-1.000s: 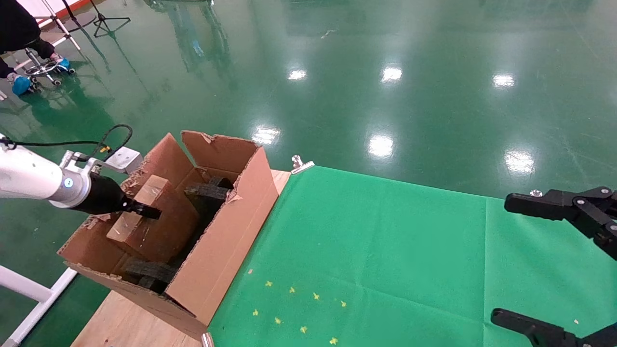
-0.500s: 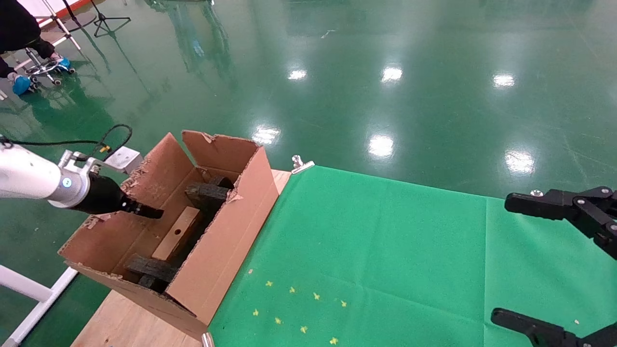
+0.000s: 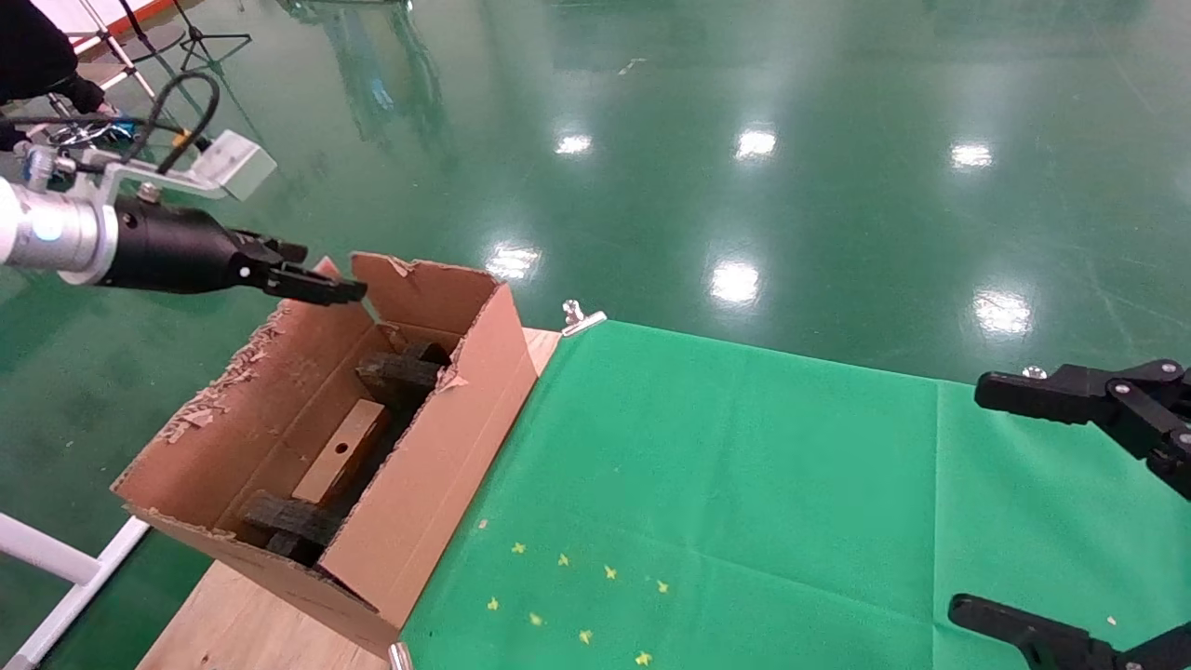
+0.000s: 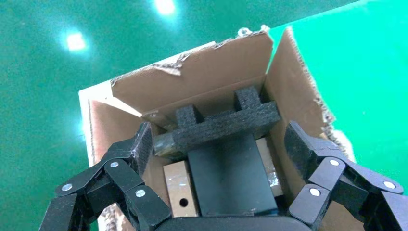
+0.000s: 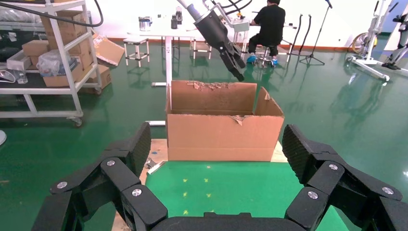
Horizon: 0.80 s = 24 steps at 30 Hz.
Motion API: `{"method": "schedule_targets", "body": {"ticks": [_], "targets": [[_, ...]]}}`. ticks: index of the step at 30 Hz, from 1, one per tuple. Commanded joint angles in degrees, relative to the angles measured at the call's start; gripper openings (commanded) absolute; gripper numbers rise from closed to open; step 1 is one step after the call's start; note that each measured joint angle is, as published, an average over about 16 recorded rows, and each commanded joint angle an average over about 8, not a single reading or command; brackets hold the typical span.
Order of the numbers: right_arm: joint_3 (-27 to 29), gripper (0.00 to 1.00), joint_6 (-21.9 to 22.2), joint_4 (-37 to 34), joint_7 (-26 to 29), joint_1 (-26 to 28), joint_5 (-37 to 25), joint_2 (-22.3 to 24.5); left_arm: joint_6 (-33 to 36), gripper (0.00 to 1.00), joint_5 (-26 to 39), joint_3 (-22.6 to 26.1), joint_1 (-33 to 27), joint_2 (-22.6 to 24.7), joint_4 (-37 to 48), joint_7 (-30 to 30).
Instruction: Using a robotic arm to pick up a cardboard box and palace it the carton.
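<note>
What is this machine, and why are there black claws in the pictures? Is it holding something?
It is a robot with two arms. One picture comes from a camera on its head, looking down at a table. The other two come from cameras on its wrists, so each shows that arm's own black hand up close.

The left hand is in the air above the far corner of the carton, open and holding nothing. The right hand waits over the green cloth, also open and empty.

Inside the carton are black foam pieces and the cardboard box, lying low between them.
</note>
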Motion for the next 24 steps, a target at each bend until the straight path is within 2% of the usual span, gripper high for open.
{"method": "schedule_targets", "body": {"ticks": [1,7,24], "targets": [[0.0,1.0,0.0,0.0,0.0,0.0,0.0,0.0,0.3,1.0,-0.2,-0.1,-0.2,-0.1,-0.3,0.0],[0.0,1.0,0.0,0.0,0.0,0.0,0.0,0.0,0.3,1.0,-1.8,-0.6,1.5,0.0,-1.3,0.7],[-0.1,1.0,0.0,0.0,0.0,0.0,0.0,0.0,3.7,1.0,-19.0,-6.7,13.6,-0.4,-14.1,6.5]]}}
